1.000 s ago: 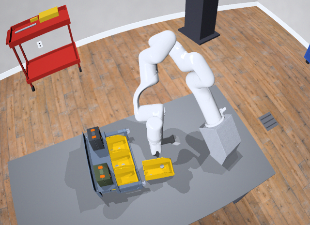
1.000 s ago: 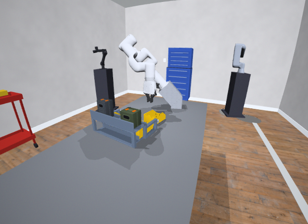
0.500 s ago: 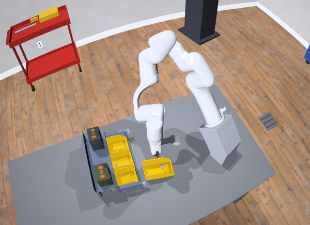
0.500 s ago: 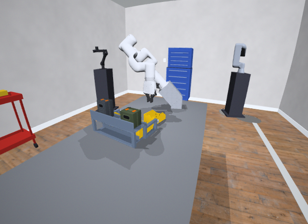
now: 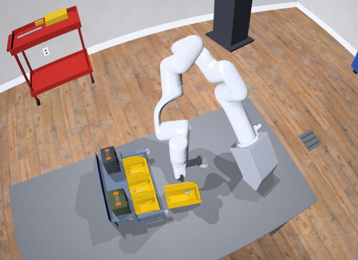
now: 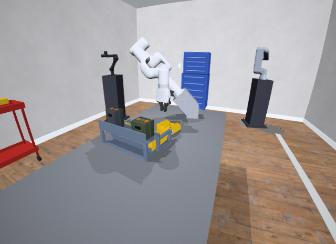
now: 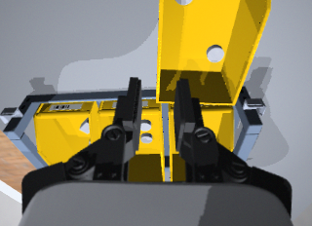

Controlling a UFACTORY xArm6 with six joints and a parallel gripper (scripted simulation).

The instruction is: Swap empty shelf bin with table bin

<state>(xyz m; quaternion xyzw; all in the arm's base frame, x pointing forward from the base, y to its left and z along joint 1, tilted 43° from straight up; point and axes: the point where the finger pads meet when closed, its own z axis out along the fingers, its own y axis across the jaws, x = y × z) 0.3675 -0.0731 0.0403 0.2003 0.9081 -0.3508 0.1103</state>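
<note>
Hovering over the grey bench [image 5: 57, 222], hand [image 5: 180, 176] pointed down, fingers parted a little with nothing between them, just above the near wall of a yellow bin [image 5: 182, 195]. Resting on the bench just at 3 o'clock of the grey shelf [image 5: 101, 176] in the top view, base down, with two small round parts showing inside. Seated in the shelf's front row, three more yellow bins [image 5: 140, 183], side by side, open fronts toward the loose bin. Parked behind them on the upper board, a black box [image 5: 109, 159] at 12 o'clock and a green box [image 5: 118, 202] at 6 o'clock. Standing off at 10 o'clock on the wooden floor, a red cart [image 5: 83, 43].
</note>
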